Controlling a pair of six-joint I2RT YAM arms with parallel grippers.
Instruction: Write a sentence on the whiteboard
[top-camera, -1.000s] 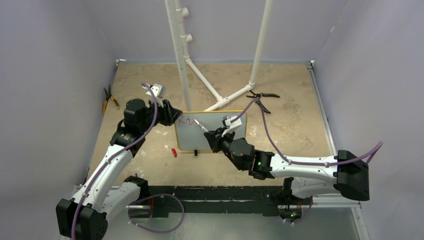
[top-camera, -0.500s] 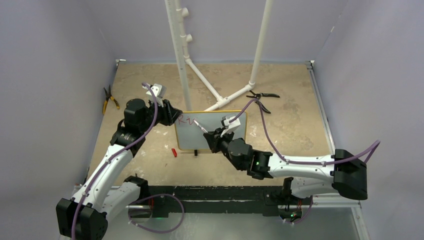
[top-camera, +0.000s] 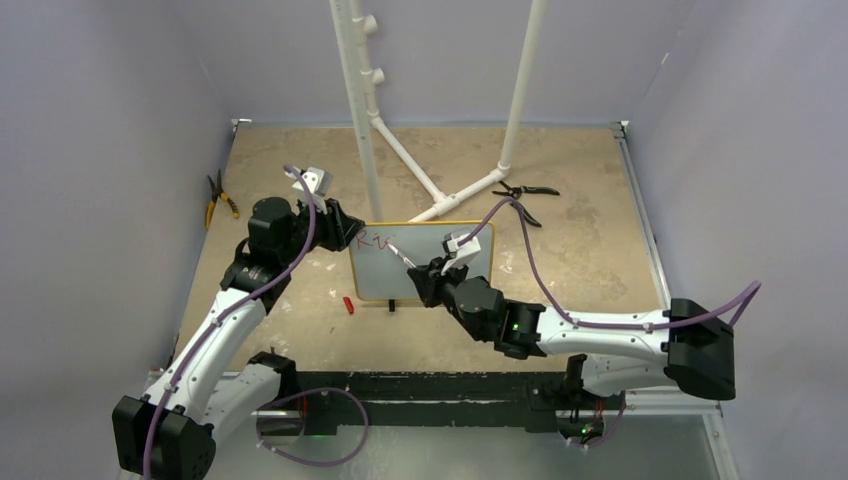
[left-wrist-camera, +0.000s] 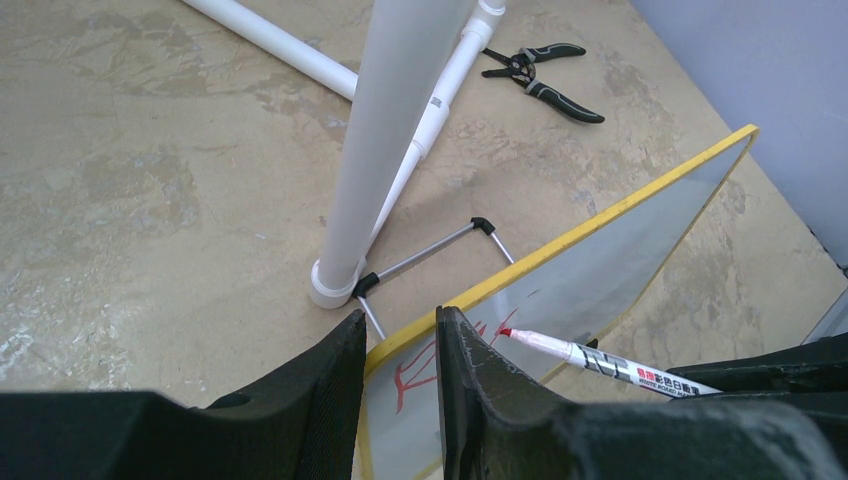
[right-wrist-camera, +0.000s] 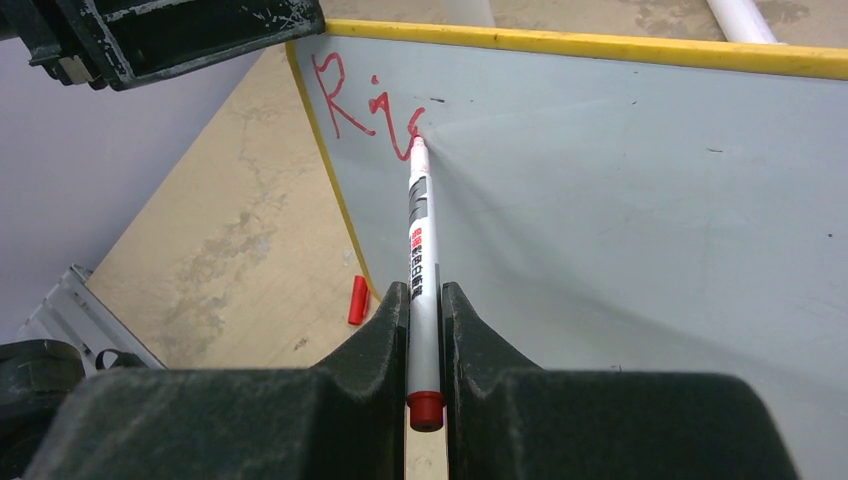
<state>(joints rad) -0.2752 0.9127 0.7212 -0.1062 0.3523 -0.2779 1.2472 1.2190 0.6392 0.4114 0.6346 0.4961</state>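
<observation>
The whiteboard (top-camera: 385, 280) stands upright on its feet in the middle of the table, its yellow frame on top. My left gripper (top-camera: 345, 228) is shut on the board's top left corner; the jaws straddle the yellow edge (left-wrist-camera: 400, 330). My right gripper (top-camera: 425, 275) is shut on a white marker (right-wrist-camera: 420, 240) with a red end. The marker's tip touches the board (right-wrist-camera: 620, 200). The sentence (right-wrist-camera: 345, 95) reads "Ri" plus part of a third letter, in red at the upper left. It also shows in the left wrist view (left-wrist-camera: 415, 375).
A red marker cap (top-camera: 348, 305) lies on the table left of the board's foot. A white PVC pipe frame (top-camera: 365, 120) stands just behind the board. Black pliers (top-camera: 525, 195) lie back right and yellow-handled pliers (top-camera: 218, 198) at the left wall.
The marker tip has moved a little down the board, adding a red stroke after "Ri". The left arm has held still.
</observation>
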